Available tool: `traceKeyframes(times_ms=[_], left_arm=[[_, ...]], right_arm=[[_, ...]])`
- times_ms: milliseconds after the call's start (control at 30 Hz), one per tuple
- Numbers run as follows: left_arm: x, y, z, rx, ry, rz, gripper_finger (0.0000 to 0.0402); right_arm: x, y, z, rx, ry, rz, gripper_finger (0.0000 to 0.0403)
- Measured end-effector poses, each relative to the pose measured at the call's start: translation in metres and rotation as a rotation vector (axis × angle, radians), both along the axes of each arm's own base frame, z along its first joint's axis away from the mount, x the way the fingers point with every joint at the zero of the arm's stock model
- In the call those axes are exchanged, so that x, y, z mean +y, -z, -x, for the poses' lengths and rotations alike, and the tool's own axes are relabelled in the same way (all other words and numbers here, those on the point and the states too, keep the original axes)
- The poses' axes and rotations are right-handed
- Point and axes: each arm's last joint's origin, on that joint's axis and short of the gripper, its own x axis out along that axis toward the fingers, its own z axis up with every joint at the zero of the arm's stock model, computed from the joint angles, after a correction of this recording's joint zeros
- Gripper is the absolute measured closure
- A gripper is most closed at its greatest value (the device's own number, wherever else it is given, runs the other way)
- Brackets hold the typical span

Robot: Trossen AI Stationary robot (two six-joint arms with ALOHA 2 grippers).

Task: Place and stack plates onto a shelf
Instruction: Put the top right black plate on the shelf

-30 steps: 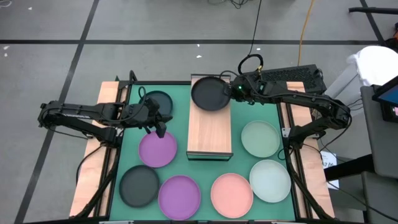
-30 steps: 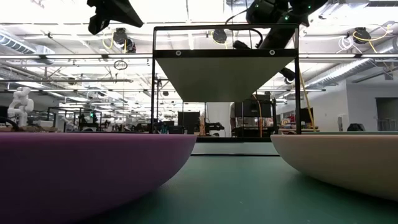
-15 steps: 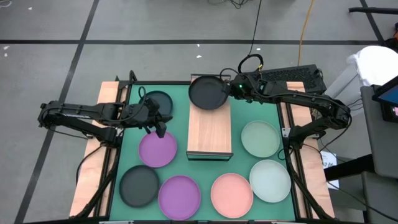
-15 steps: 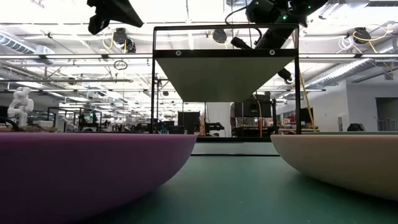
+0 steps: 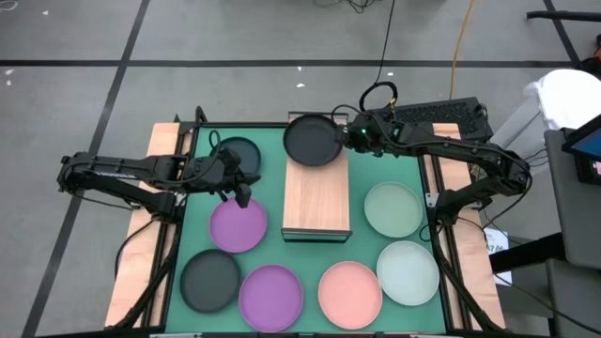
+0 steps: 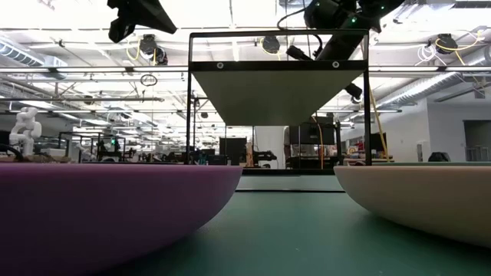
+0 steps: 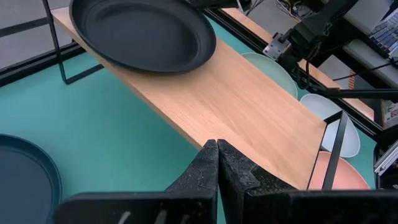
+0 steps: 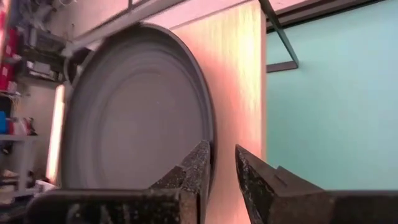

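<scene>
A dark grey plate (image 5: 313, 139) is at the far end of the light wooden shelf (image 5: 317, 197), overhanging its left edge; my right gripper (image 5: 344, 138) has loosened on it. The left wrist view shows that plate (image 7: 143, 34) low over the shelf board (image 7: 249, 106). My left gripper (image 5: 241, 197) is shut on nothing and hovers over the far edge of a purple plate (image 5: 237, 225). On the green mat lie another dark plate (image 5: 239, 155), a dark grey one (image 5: 210, 280), two purple ones (image 5: 270, 297), a pink one (image 5: 349, 293), a whitish-blue one (image 5: 408, 272) and a pale green one (image 5: 392, 208). My right gripper is part open around the dark grey plate's right-hand rim (image 8: 210, 134). One finger (image 8: 198, 168) lies over the plate's inside and the other (image 8: 252, 174) outside the rim. The fingers come slanting down from the table's right. Whether the plate's base rests on the shelf I cannot tell.
The shelf stands on thin black metal legs (image 7: 333, 146) in the middle of the mat. In the low view a purple plate (image 6: 115, 207) and a pale plate (image 6: 422, 199) fill the foreground, with the shelf's underside (image 6: 276, 92) above. A keyboard (image 5: 437, 115) lies beyond the far right corner.
My right gripper has carried the dark grey plate a little toward the table's left over the shelf's far end, so it now overhangs the shelf's left edge more. The left arm has kept still.
</scene>
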Motion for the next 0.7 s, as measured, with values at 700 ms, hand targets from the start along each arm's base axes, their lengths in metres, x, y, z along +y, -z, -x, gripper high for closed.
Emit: traceKeyframes(times_ms=[700], left_arm=[[0.0001, 0.0009, 0.0006, 0.009, -0.005, 0.006, 0.0400]], right_arm=[[0.0015, -0.0024, 0.0034, 0.013, -0.006, 0.009, 0.0316]])
